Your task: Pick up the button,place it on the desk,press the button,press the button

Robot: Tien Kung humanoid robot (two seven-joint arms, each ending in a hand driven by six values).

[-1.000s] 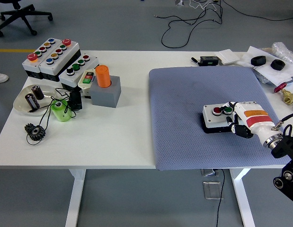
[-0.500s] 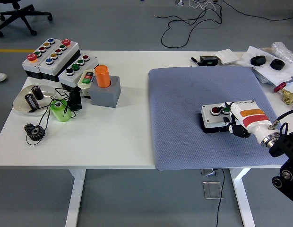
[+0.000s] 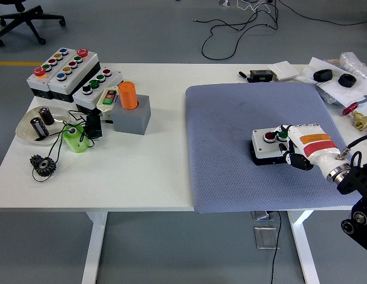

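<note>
A small white button box [image 3: 267,146] with a red button [image 3: 270,136] and a green button [image 3: 282,135] lies on the blue-grey mat [image 3: 248,112] at the right. My right hand [image 3: 293,148] comes in from the right edge. It rests against the box's right side, one finger on top by the green button and the others curled at the box's front right corner. The left arm is out of view.
At the left stand several button boxes [image 3: 68,72], a grey block with an orange cylinder [image 3: 130,103], a green part [image 3: 74,137], a dish with black parts [image 3: 36,125] and a gear [image 3: 42,164]. Black items [image 3: 331,77] and brass fittings [image 3: 361,121] lie at the far right.
My right hand and the button box have shifted slightly left and a little away from the near edge on the mat. The white shoe at the left edge has gone out of view.
</note>
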